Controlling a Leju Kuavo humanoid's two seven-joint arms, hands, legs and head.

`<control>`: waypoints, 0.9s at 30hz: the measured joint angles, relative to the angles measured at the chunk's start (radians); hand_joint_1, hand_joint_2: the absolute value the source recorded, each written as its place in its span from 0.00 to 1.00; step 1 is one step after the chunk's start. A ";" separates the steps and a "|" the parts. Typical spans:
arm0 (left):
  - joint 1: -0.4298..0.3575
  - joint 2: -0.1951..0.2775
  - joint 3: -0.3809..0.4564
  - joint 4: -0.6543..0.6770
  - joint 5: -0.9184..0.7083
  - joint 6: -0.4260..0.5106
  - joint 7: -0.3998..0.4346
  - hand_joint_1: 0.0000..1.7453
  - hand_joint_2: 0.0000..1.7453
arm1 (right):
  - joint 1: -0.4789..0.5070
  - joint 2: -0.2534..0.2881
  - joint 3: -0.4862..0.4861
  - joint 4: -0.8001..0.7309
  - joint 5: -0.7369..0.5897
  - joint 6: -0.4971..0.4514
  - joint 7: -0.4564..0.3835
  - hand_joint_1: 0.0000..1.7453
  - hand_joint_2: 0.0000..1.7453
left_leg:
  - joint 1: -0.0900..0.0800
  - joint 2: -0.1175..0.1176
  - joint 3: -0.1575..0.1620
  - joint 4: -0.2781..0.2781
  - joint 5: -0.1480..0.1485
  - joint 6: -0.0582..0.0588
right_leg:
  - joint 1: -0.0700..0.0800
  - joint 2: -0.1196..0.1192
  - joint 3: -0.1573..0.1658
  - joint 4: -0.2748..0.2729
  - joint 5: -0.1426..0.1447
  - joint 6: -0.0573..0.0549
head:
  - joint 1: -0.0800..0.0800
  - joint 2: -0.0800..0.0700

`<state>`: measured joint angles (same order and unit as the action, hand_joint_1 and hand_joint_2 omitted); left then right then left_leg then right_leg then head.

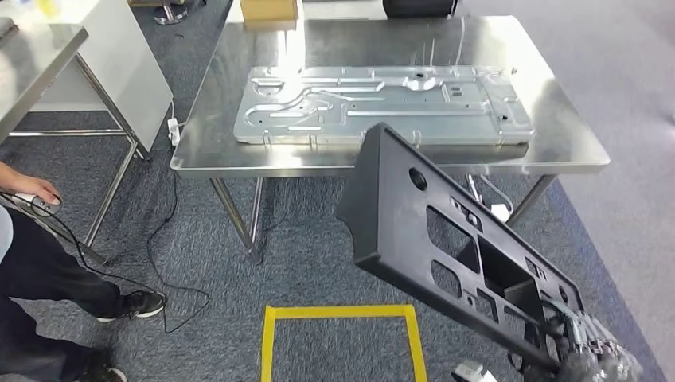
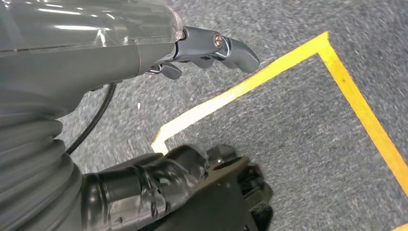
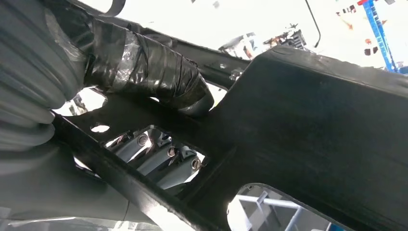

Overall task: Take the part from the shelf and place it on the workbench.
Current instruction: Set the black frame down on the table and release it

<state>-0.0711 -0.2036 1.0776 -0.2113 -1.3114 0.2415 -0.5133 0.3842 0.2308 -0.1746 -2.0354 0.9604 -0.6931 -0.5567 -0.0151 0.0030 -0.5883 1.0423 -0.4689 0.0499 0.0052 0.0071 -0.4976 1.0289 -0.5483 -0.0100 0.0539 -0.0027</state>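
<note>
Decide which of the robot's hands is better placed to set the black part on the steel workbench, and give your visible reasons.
Right. The right hand already grips the black part, whose far end reaches toward the workbench. The left hand hangs over the carpet, holding nothing.

head view downward, wrist views close-up
</note>
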 joint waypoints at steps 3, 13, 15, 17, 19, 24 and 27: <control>0.004 0.000 -0.002 0.000 -0.001 0.000 0.000 0.00 1.00 | -0.005 -0.002 0.000 -0.002 0.001 0.000 0.000 1.00 1.00 | 0.002 -0.001 0.032 -0.041 0.001 0.009 | -0.005 -0.002 0.009 0.014 0.002 0.014 | -0.001 0.000; 0.004 0.000 -0.005 0.000 -0.008 -0.002 0.001 0.00 1.00 | -0.014 -0.013 0.000 -0.008 -0.012 0.000 -0.008 1.00 1.00 | 0.029 -0.004 0.135 -0.052 -0.068 -0.022 | -0.043 -0.010 -0.140 0.059 0.080 0.069 | 0.002 0.000; 0.002 0.001 -0.005 0.000 -0.008 -0.002 0.001 0.00 1.00 | -0.015 -0.015 0.000 -0.009 -0.012 0.000 -0.009 1.00 1.00 | 0.028 -0.003 0.143 -0.051 -0.083 -0.039 | -0.040 -0.013 -0.134 0.022 0.103 0.054 | 0.002 0.000; -0.001 0.001 -0.005 0.000 -0.008 -0.002 0.001 0.00 1.00 | -0.016 -0.016 0.000 -0.011 -0.012 0.000 -0.009 1.00 1.00 | 0.029 -0.002 0.149 -0.048 -0.086 -0.051 | -0.037 -0.010 -0.128 0.021 0.099 0.032 | 0.000 0.000; -0.002 0.001 -0.005 0.000 -0.008 -0.002 0.001 0.00 1.00 | -0.017 -0.016 0.000 -0.014 -0.012 0.000 -0.009 1.00 1.00 | 0.032 -0.003 0.129 0.005 -0.089 -0.057 | -0.037 -0.008 -0.114 0.016 0.094 0.016 | -0.001 0.000; 0.000 0.001 -0.005 0.000 -0.008 -0.002 0.001 0.00 1.00 | -0.019 -0.016 0.000 -0.020 -0.012 0.000 -0.009 1.00 1.00 | 0.031 -0.003 -0.053 0.259 -0.188 -0.055 | -0.022 -0.006 -0.078 0.012 0.064 -0.005 | -0.002 0.000; 0.003 0.001 -0.005 0.000 -0.008 -0.002 0.001 0.00 1.00 | -0.020 -0.016 0.000 -0.020 -0.012 0.000 -0.009 1.00 1.00 | 0.020 -0.003 -0.040 0.131 -0.078 -0.030 | -0.011 -0.002 -0.047 0.011 0.042 -0.007 | -0.002 0.000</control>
<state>-0.0678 -0.2028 1.0723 -0.2113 -1.3197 0.2392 -0.5118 0.3647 0.2148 -0.1751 -2.0554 0.9486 -0.6935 -0.5657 0.0052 0.0003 -0.6284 1.1730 -0.5469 0.0198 -0.0058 0.0051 -0.5444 1.0399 -0.5059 -0.0166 0.0517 -0.0027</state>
